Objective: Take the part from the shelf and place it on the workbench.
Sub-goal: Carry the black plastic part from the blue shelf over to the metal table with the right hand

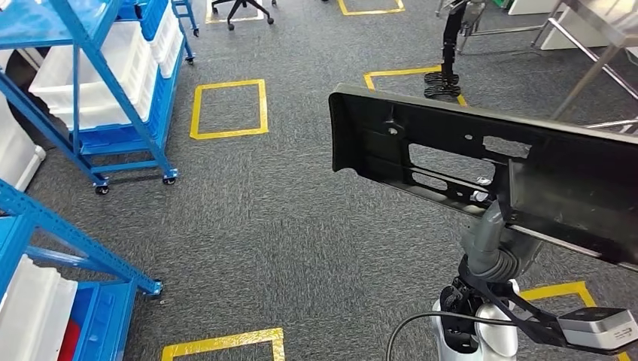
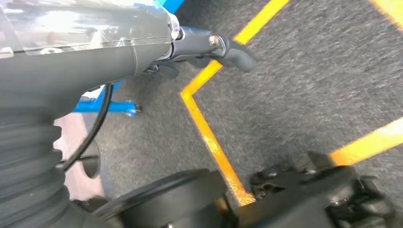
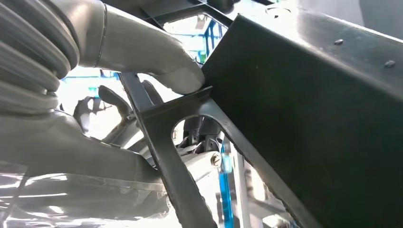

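A long black plastic part with cut-outs and ribs hangs in the air over the carpet at the right of the head view. My right hand grips it from below near its middle, grey thumb up against its face. In the right wrist view the thumb presses on a rib of the part, and the darker fingers sit behind the rib. My left hand hangs over the floor with nothing in it, one dark finger stretched out.
Blue wheeled shelves with white bins stand at the upper left, and another blue rack at the lower left. Yellow tape squares mark the grey carpet. A black stand and a metal-framed table are at the upper right.
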`<state>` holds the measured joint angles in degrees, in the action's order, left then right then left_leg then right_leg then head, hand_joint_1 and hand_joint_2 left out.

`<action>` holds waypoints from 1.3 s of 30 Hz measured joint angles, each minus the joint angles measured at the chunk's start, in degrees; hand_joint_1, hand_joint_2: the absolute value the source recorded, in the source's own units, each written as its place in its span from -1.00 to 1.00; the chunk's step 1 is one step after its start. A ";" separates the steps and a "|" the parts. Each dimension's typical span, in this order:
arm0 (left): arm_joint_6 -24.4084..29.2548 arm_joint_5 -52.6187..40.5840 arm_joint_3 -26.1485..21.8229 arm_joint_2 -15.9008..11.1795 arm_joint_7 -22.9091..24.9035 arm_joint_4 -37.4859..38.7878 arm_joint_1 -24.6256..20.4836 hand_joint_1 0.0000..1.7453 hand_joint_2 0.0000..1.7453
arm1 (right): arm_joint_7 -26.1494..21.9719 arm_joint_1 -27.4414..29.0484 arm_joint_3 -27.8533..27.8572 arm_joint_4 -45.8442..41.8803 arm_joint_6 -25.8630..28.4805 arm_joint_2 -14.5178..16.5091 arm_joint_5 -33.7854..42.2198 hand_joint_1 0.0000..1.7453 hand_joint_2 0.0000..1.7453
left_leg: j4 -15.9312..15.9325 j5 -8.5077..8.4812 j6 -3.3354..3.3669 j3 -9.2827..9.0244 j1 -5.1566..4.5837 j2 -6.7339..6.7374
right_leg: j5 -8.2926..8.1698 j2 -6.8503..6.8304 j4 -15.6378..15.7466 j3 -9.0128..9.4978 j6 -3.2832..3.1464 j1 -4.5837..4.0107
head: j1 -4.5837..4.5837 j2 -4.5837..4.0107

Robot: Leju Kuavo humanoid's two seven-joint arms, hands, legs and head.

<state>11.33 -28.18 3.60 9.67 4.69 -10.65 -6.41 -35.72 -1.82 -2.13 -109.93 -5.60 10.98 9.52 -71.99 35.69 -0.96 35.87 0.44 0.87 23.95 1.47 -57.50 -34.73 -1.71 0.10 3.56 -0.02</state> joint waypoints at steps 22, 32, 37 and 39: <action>-0.34 0.04 -1.23 0.40 -1.25 -0.02 0.83 -1.00 1.00 | 0.33 -0.83 -1.11 2.86 0.97 -0.02 -1.01 1.00 1.00 | 14.82 -8.54 1.86 -5.28 -0.51 4.46 | 0.58 -5.20 -0.85 -0.02 2.37 -0.06 | -0.02 0.00; -0.42 -0.01 -1.30 0.95 -1.37 -0.30 0.35 -1.00 1.00 | 0.29 -0.77 -1.06 2.95 0.97 -0.27 -0.79 1.00 1.00 | -2.70 -0.89 0.14 2.52 -0.05 -0.34 | 0.32 1.25 0.51 0.92 0.08 0.21 | 0.02 0.00; -0.44 -0.19 -1.33 0.74 -0.97 -0.29 0.65 -1.00 1.00 | 0.05 -0.68 -1.07 2.98 0.97 -0.31 -0.44 1.00 1.00 | 13.21 -9.40 0.82 -3.59 0.32 -5.25 | 0.64 5.37 -0.33 0.65 0.95 0.28 | 0.00 0.00; -0.47 -0.25 -1.36 0.68 -0.96 -0.30 0.62 -1.00 1.00 | -0.02 -0.65 -1.06 2.97 0.98 -0.38 -0.37 1.00 1.00 | 14.28 -9.35 1.23 -3.85 0.22 -5.46 | 0.42 6.66 -0.40 -0.03 1.81 0.55 | 0.01 0.00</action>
<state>10.86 -28.43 2.24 10.35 3.73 -10.94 -5.80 -35.74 -2.47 -3.19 -106.96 -4.62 10.61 9.16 -57.70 26.34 0.26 32.02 0.66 -4.59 24.36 8.12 -57.90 -34.76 0.10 0.65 3.57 -0.02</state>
